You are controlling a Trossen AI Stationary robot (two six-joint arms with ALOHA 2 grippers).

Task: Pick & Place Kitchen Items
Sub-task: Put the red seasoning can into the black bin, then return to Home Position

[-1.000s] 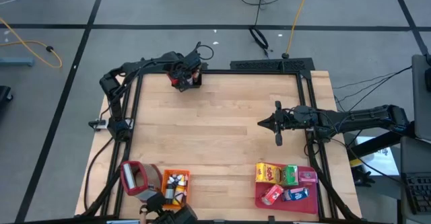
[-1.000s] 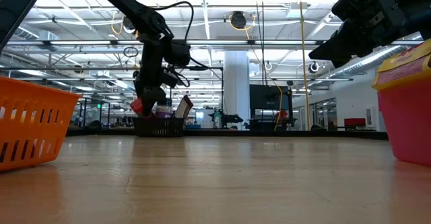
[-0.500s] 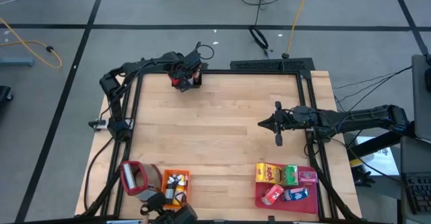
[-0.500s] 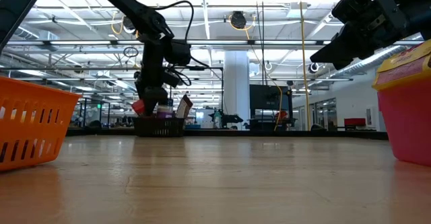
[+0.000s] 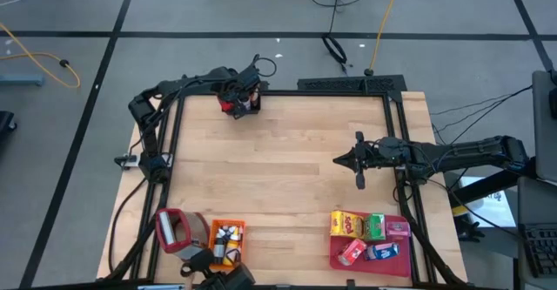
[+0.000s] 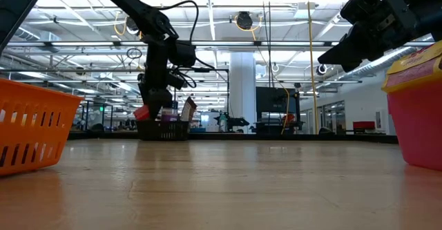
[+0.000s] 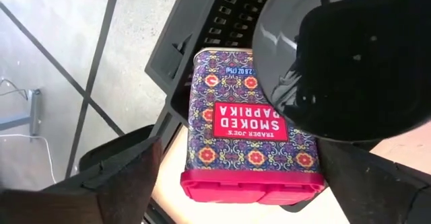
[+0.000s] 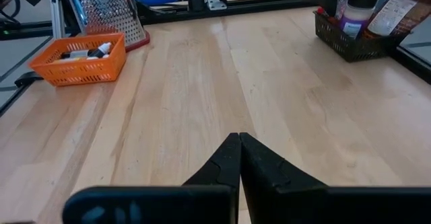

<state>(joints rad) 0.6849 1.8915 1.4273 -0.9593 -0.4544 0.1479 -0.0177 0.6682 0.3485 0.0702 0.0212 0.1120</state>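
Paprika tin (image 7: 250, 126) sits in the black basket (image 7: 202, 29), far-left corner.

This is a large industrial lab or workshop hall: around the wooden counter (image 5: 287, 159) lies grey concrete floor (image 5: 174, 11) with dark taped lines and loose cables (image 5: 335, 46), and beyond it stretch exposed ceiling trusses (image 6: 228, 9), ducts and strip lights.

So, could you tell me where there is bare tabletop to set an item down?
The wide middle of the table is bare, from the black basket down to the orange crate and pink tray. Those three spots are crowded; the right gripper hovers mid-right.
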